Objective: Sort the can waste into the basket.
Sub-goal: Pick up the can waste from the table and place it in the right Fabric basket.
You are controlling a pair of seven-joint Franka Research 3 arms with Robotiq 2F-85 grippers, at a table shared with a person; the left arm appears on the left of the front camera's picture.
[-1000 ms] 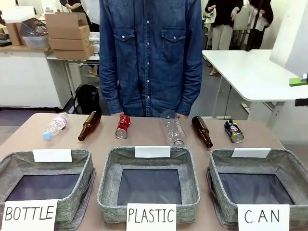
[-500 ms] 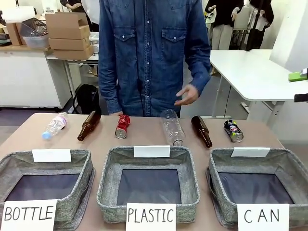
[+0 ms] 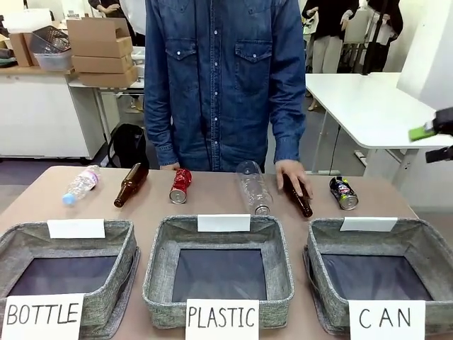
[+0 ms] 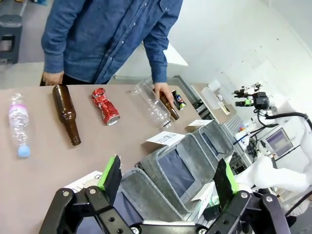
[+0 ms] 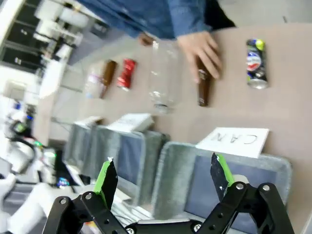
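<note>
The red can [image 3: 180, 185] lies on the table in front of the person, left of centre. Far right in the row lies the dark printed can [image 3: 344, 193], just behind the grey "CAN" basket [image 3: 320, 237]. My right gripper [image 3: 433, 142] hovers open at the right edge, off the table and away from both cans. In its wrist view the right gripper [image 5: 163, 175] is open above the CAN basket [image 5: 173, 163], with the dark can [image 5: 256, 63] and red can [image 5: 126, 74] beyond. My left gripper [image 4: 167, 175] is open over the baskets, far from the red can [image 4: 105, 106] and dark can [image 4: 179, 99].
The person's hand [image 3: 293, 173] rests on a brown bottle [image 3: 300, 198] between the cans. A clear plastic bottle [image 3: 253, 188], another brown bottle [image 3: 131, 185] and a small water bottle [image 3: 81, 184] share the row. Baskets signed "PLASTIC" [image 3: 159, 248] and "BOTTLE" [image 3: 127, 244] stand left of CAN.
The person's hand came up from the table edge, then dropped onto the right brown bottle. My right gripper at the picture's right edge tilted and shifted slightly. The cans have not moved.
</note>
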